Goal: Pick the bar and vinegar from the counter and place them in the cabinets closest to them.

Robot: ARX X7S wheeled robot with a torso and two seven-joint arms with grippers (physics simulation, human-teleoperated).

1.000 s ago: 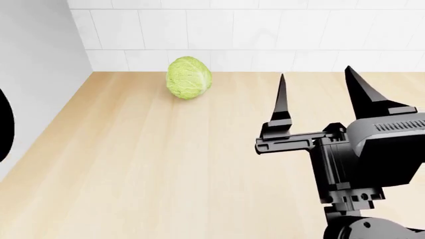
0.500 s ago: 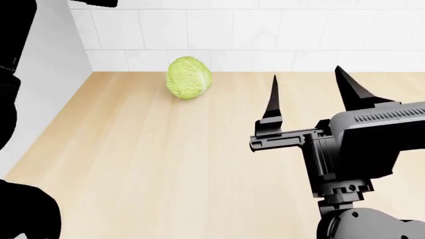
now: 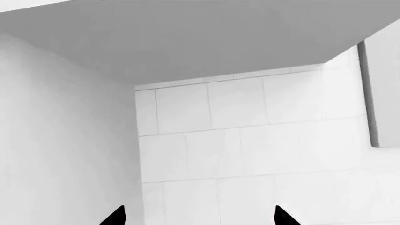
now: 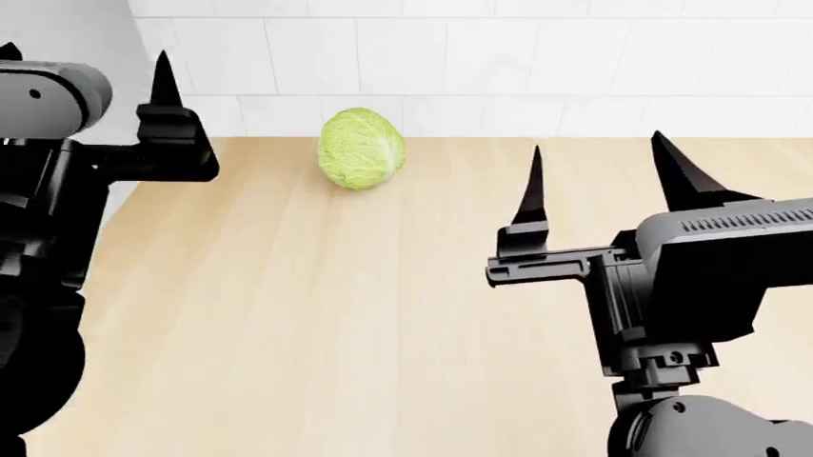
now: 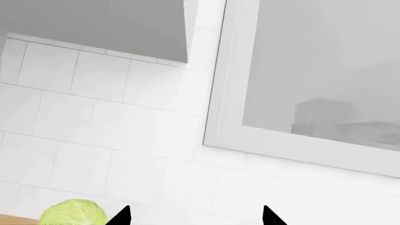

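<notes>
We see 2 black arms over the light wood counter (image 4: 330, 324). Our right end effector (image 4: 597, 176) is on the right, near us, with its 2 pointy fingers (image 4: 531, 186) spread apart and nothing between them. Our left end effector (image 3: 196, 216) is up at the far left; in the head view only 1 of its fingers (image 4: 163, 78) shows, but its wrist view shows 2 tips spread apart with only the white tiled wall (image 3: 250, 140) past them. A pale green cabbage (image 4: 362, 149) sits alone at the far side of the counter, close to the wall. We cannot see the bar or the vinegar in any view. The right wrist view shows a white framed window (image 5: 250, 140).
</notes>
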